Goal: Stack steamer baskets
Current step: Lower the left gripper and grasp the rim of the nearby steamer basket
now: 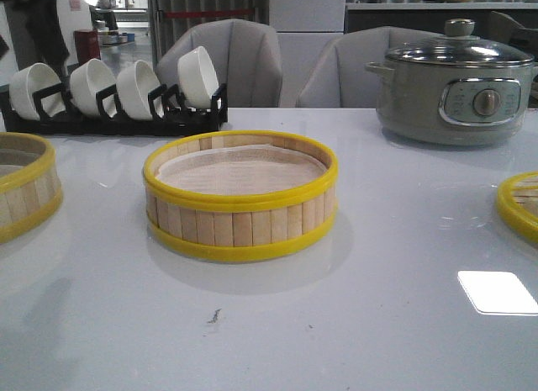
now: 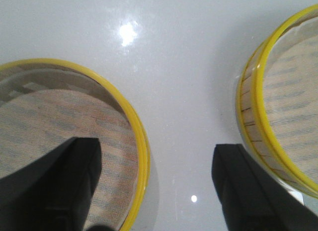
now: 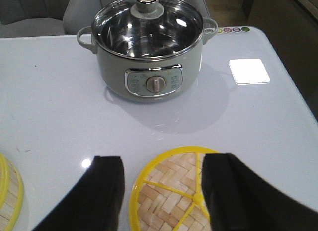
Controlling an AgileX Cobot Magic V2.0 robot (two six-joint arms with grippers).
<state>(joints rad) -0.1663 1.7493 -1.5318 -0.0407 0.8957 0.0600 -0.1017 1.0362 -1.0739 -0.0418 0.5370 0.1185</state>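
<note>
One steamer basket [image 1: 239, 198] stands mid-table, with pale slat walls, yellow rims and a whitish liner. A second steamer basket [image 1: 25, 189] is cut off by the left edge of the front view. My left gripper [image 2: 159, 156] hangs open above them. One finger [image 2: 64, 181] is over the left basket's liner [image 2: 59, 121], the other over bare table beside the middle basket [image 2: 283, 107]. My right gripper [image 3: 161, 166] is open above a low yellow-rimmed woven bamboo round [image 3: 169, 191] with yellow spokes, also seen at the right edge [image 1: 519, 204]. Only the left gripper shows in the front view, blurred at the top left.
A grey electric pot [image 1: 454, 88] with a glass lid stands at the back right, straight ahead of the right gripper [image 3: 146, 47]. A black rack of white bowls [image 1: 113, 92] lines the back left. The table's right edge [image 3: 293, 92] lies beyond the pot.
</note>
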